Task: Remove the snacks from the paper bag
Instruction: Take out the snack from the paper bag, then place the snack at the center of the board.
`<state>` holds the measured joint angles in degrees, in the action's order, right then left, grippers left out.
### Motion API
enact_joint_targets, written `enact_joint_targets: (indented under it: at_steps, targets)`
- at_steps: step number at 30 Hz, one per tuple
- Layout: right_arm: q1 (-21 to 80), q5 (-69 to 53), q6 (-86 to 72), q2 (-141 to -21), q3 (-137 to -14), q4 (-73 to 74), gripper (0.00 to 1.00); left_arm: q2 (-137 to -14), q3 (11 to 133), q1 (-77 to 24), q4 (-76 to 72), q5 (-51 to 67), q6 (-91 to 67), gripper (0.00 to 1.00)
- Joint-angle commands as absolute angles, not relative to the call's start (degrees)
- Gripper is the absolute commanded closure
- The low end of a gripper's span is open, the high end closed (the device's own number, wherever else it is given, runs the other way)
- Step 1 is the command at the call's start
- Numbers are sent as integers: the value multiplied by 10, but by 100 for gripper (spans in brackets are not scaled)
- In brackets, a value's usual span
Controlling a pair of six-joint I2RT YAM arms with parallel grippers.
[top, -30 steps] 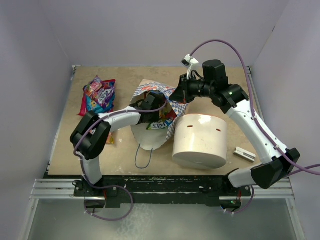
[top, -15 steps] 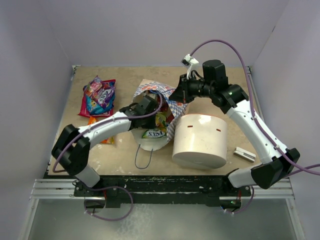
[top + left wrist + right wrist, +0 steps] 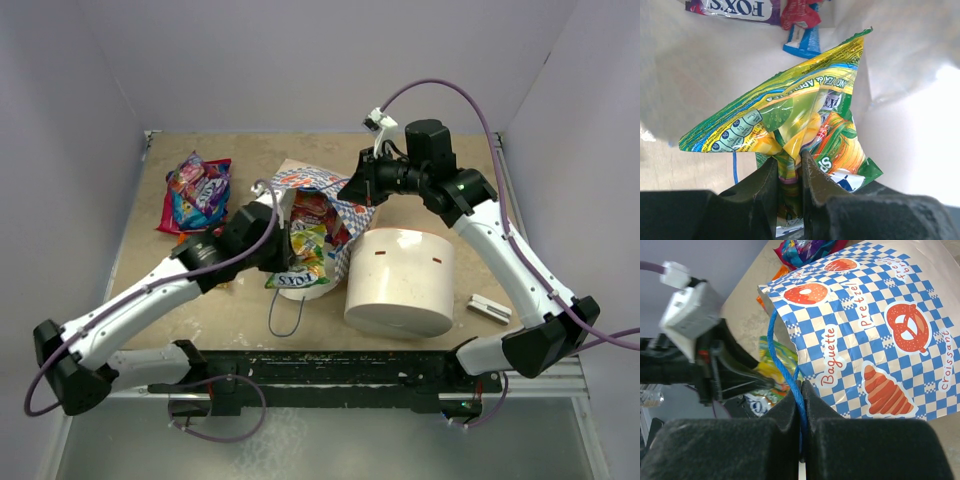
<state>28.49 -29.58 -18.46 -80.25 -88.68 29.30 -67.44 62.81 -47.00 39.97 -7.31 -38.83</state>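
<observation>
The blue-and-white checkered paper bag (image 3: 340, 205) lies open near the table's middle; it also shows in the right wrist view (image 3: 880, 330). My right gripper (image 3: 803, 390) is shut on its blue cord handle (image 3: 785, 365) and holds the bag's mouth up. My left gripper (image 3: 790, 167) is shut on a green-and-yellow snack packet (image 3: 790, 115), held at the bag's mouth (image 3: 300, 255). More snacks (image 3: 735, 7) lie inside on the white lining. A pile of red, pink and blue snacks (image 3: 197, 190) lies at the far left.
A large white cylinder (image 3: 400, 280) stands just right of the bag. A small grey flat bar (image 3: 488, 308) lies at its right. The bag's other blue handle (image 3: 285, 320) trails toward the near edge. An orange packet (image 3: 205, 262) peeks out beside the left arm.
My left gripper has pulled back toward the near left out of the bag, drawing the green-and-yellow packet to the bag's mouth. The right arm has held still.
</observation>
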Motion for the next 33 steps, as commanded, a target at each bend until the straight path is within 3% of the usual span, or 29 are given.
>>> enact_joint_targets:
  at_steps: [1,7,13,20,27,30,33]
  targets:
    - [287,-304,-193,-799,-888,273,100,-589,632,-470,420,-47,-417,100]
    - [287,-307,-194,-808,-895,277,100,-541,683,-469,494,-62,-424,100]
    - [286,-308,-197,-807,-892,277,100,-552,816,-469,574,-137,-385,100]
    - [287,-304,-197,-805,-892,278,100,-647,1055,-469,681,-397,-370,100]
    - [286,-303,-197,-804,-893,279,100,-683,1083,-466,461,-548,-168,100]
    - [287,-303,-197,-803,-893,279,100,-702,1061,-442,335,-563,-74,100]
    - [287,-301,-197,-803,-896,280,100,-730,1049,-383,309,-542,-66,100]
